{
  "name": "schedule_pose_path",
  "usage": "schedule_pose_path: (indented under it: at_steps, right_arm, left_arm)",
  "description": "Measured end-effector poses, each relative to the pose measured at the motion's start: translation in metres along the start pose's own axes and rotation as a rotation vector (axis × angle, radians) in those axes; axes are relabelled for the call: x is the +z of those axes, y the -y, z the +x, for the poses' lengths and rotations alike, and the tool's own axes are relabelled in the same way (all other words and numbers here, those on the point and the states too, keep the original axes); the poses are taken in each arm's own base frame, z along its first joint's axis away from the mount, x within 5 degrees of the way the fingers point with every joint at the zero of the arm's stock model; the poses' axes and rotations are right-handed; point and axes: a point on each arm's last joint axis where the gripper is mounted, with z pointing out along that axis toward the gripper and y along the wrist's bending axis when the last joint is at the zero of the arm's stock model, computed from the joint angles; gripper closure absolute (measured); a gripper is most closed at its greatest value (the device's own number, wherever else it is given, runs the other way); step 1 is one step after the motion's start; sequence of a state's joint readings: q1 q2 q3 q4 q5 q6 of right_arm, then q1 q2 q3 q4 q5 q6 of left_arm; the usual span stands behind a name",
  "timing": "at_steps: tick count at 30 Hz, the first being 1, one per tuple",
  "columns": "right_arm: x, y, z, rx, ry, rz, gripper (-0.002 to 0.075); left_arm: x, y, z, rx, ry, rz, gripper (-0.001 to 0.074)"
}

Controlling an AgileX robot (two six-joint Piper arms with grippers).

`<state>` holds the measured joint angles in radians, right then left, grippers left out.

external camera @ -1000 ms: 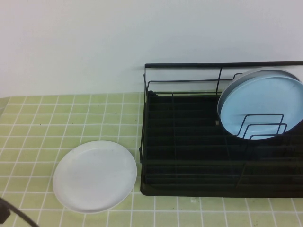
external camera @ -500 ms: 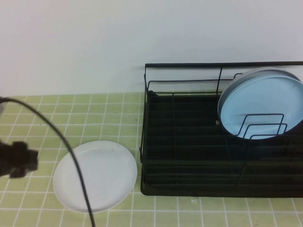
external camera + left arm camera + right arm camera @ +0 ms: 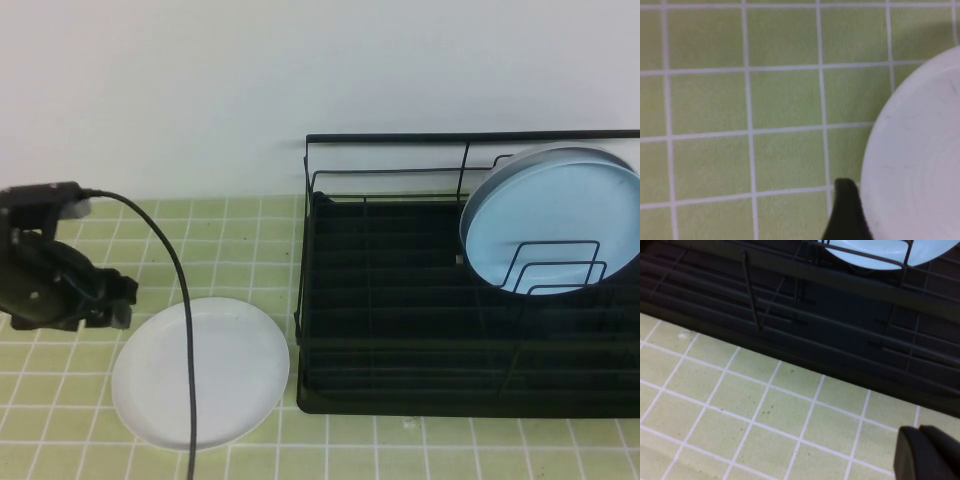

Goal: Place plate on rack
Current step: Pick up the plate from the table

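Risk: plate (image 3: 200, 372) lies flat on the bench (image 3: 230, 240) near its front edge, left of the rack (image 3: 400, 330); left claw (image 3: 118, 300) at its rim, grip state unreadable, could skid it; right claw (image 3: 927, 452) parked by rack front, shut.

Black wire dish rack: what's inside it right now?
The black wire dish rack holds two round plates, a light blue one and a grey one behind it, upright in the looped dividers; the blue one's lower edge is visible behind the wires. The plain white round plate lies outside on tile, left hand beside it. Right hand is near the rack front.
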<state>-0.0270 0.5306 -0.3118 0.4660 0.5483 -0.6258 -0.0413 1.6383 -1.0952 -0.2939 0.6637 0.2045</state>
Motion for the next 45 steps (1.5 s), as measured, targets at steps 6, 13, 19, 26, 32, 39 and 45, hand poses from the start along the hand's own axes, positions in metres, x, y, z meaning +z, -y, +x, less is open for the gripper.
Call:
schedule_pose_path:
  at_steps: [6, 13, 19, 26, 32, 39, 45]
  right_arm:
    - [0.000, 0.000, 0.000, -0.002, 0.000, 0.000, 0.0724]
    - [0.000, 0.001, -0.001, -0.002, 0.008, 0.006, 0.0724]
    - [0.000, 0.001, -0.001, -0.007, 0.009, 0.007, 0.0724]
    - [0.000, 0.001, -0.001, -0.007, 0.009, 0.007, 0.0724]
    - [0.000, 0.001, -0.001, -0.007, 0.009, 0.007, 0.0723]
    - [0.000, 0.001, -0.001, -0.011, 0.016, 0.011, 0.0723]
    - [0.000, 0.001, -0.001, -0.011, 0.016, 0.011, 0.0723]
  left_arm:
    - [0.038, -0.007, 0.005, -0.005, -0.113, -0.001, 0.0286]
    - [0.064, -0.010, 0.016, -0.018, -0.222, 0.012, 0.0290]
    - [0.067, -0.010, 0.018, -0.024, -0.232, 0.016, 0.0388]
    - [0.066, -0.010, 0.015, -0.032, -0.222, 0.011, 0.0433]
    - [0.061, -0.012, 0.009, -0.024, -0.237, -0.023, 0.0433]
    - [0.063, -0.010, 0.009, -0.040, -0.237, -0.007, 0.0433]
    - [0.064, -0.002, 0.009, -0.016, -0.238, 0.013, 0.0433]
